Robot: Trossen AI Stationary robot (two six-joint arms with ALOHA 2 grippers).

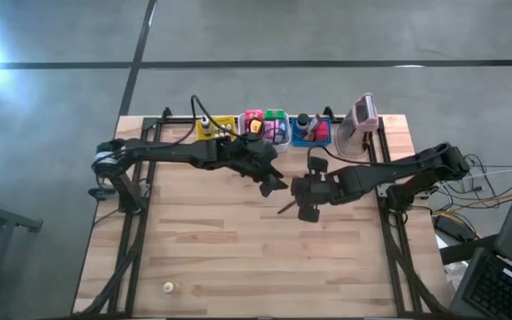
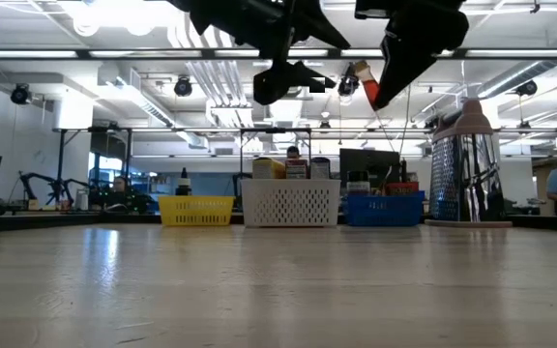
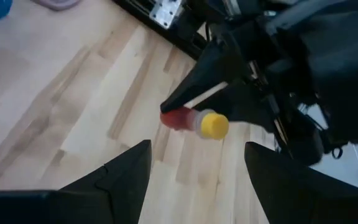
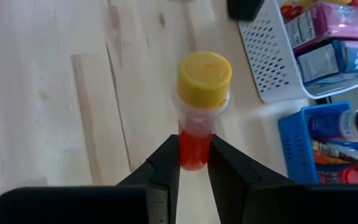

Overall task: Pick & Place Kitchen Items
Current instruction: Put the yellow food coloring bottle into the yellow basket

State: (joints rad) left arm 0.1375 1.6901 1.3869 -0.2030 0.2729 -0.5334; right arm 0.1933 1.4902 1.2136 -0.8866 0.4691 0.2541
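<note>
A small red bottle (image 4: 199, 112) with a yellow cap (image 4: 204, 76) hangs above the middle of the table, with my right gripper (image 4: 194, 158) shut on it. The low view shows the bottle (image 2: 366, 87) high over the tabletop. My left gripper (image 3: 194, 180) stands open just to the left of it, and the yellow cap (image 3: 215, 126) points toward its open fingers without touching them. In the high view both grippers meet near the table's middle: the left gripper (image 1: 272, 183) and the right gripper (image 1: 297, 190). My right gripper pinches the bottle's red bottom end (image 4: 194, 148) between its two fingers. The fingers slant down from the table's right side and lie along the bottle. The capped end sticks out beyond the fingertips, and the bottle is lifted clear of the table.
Along the far edge stand a yellow bin (image 1: 213, 127), a white bin (image 1: 269, 130) with coloured packets, a blue bin (image 1: 311, 132) and a pink-grey upright grater (image 1: 361, 120). A tiny whitish piece (image 1: 168, 286) lies near the front left corner. Bare wood fills the near half.
</note>
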